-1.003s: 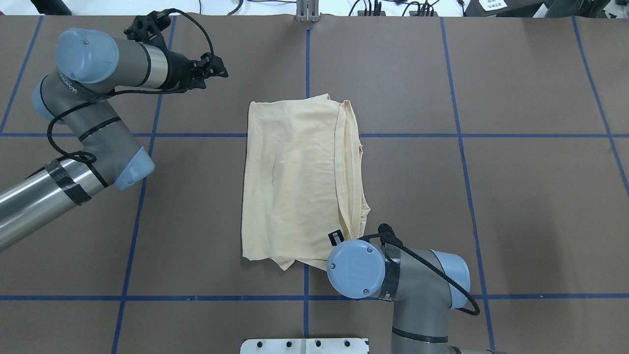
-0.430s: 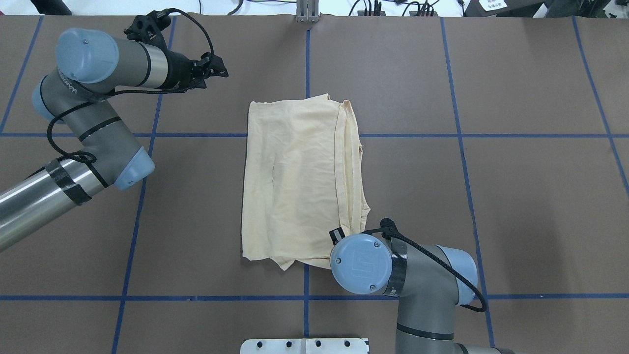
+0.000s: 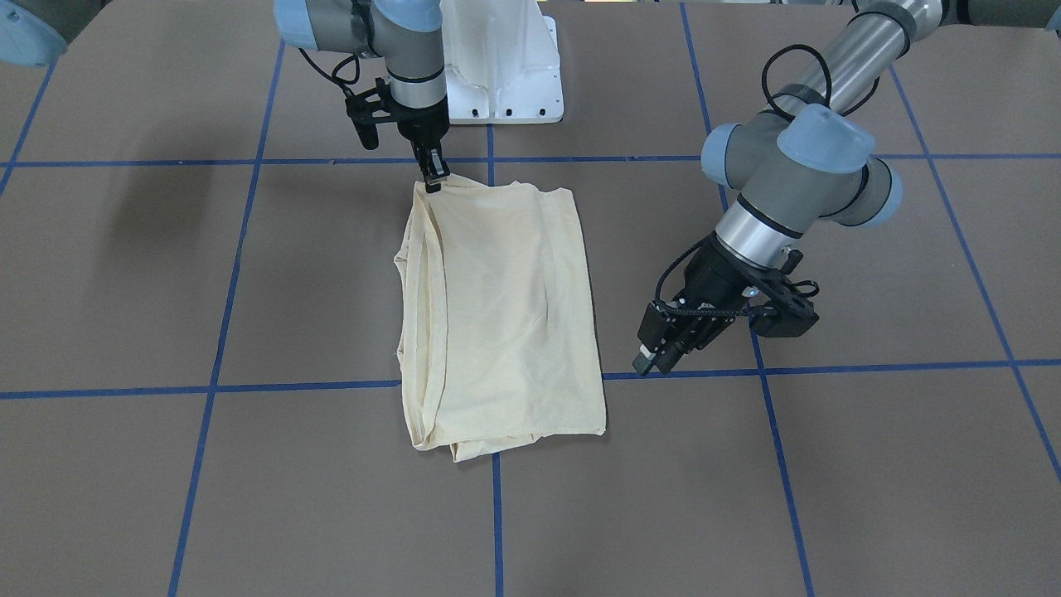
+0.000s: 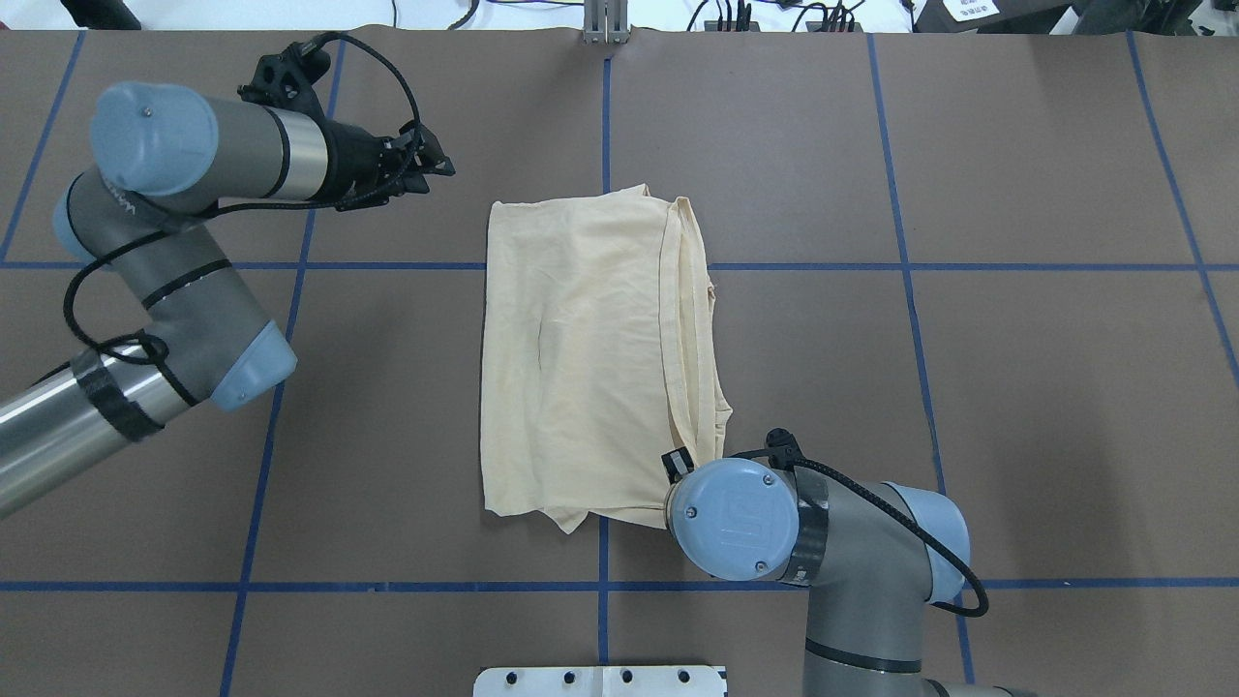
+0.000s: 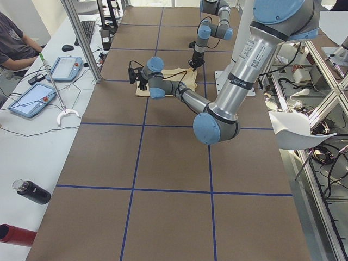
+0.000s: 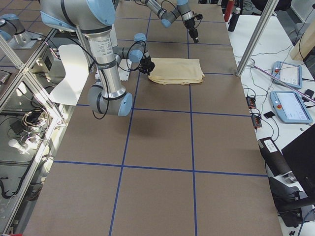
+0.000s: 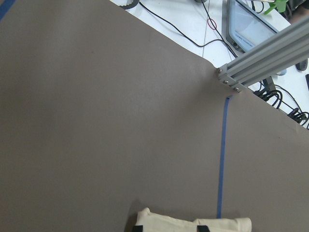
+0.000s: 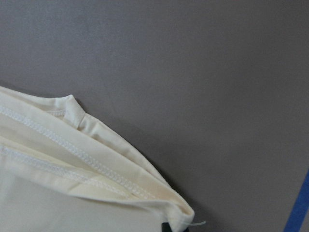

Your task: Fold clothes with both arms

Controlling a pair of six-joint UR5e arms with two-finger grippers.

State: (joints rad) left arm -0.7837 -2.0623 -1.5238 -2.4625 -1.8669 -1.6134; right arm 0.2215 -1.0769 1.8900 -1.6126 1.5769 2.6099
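Corner of folded pale cream-yellow fabric shirt [image 3: 497,307] pinched in black two-finger right gripper [image 3: 432,178], black two-finger left gripper [image 3: 651,361] open, beside shirt, not touching.

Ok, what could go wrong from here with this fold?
The right gripper pinches one corner of the T-shirt, where several hemmed layers stack; it might catch only some and pull the fold apart. The left gripper hangs off the cloth, jaws open, so a one-armed pull could skew it.

Brown-covered bench [image 4: 1016,407] crossed by a blue tape grid [image 4: 968,266], cream-yellow shirt [image 4: 581,368] folded into a flat oblong at frame centre, white base plate [image 4: 600,681] at the bottom edge
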